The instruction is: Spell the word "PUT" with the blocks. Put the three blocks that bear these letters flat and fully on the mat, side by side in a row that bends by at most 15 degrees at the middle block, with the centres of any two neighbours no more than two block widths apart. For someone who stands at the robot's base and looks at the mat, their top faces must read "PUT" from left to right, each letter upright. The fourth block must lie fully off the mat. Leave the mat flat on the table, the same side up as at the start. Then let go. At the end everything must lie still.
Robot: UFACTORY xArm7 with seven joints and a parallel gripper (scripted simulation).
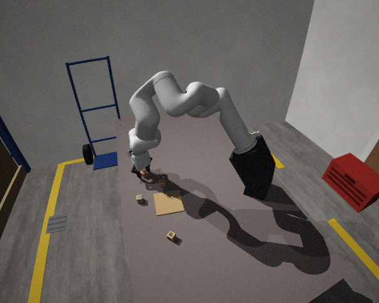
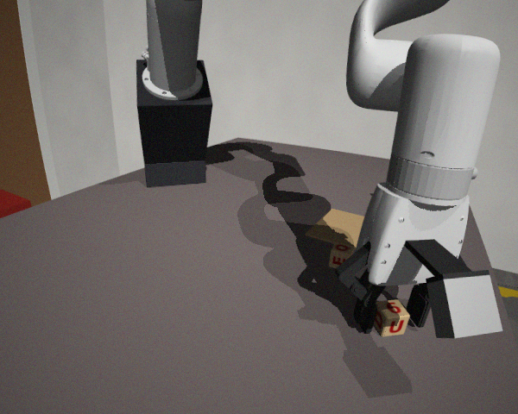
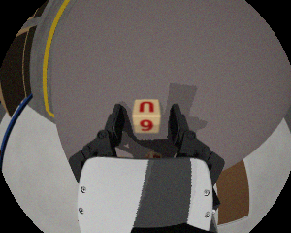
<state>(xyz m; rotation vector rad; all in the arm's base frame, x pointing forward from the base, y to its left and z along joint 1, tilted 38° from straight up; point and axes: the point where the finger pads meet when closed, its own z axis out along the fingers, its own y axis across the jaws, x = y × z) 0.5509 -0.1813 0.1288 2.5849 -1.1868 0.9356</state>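
My gripper point(image 1: 142, 173) point(image 2: 391, 318) is open, with its fingertips on either side of a block point(image 1: 144, 173) point(image 2: 396, 327) point(image 3: 146, 107). A gap shows at each side in the wrist view. That block bears a red 6 on top and a red U on the side facing the exterior camera. A shaded block point(image 1: 162, 183) point(image 2: 338, 258) with a red E on one side stands off the mat point(image 1: 168, 206) point(image 2: 349, 221), between it and the gripper. A block with a blue mark point(image 1: 139, 199) stands beside the mat. A block with a dark P point(image 1: 171, 235) lies off the mat's opposite edge from the gripper.
The robot base point(image 1: 254, 169) point(image 2: 174, 134) stands at the table's side. The arm's shadow falls across the table and part of the mat. The table edge point(image 1: 121, 215) runs near the blue-marked block. A red box point(image 1: 356, 182) and a blue hand truck point(image 1: 98, 108) stand beyond the table.
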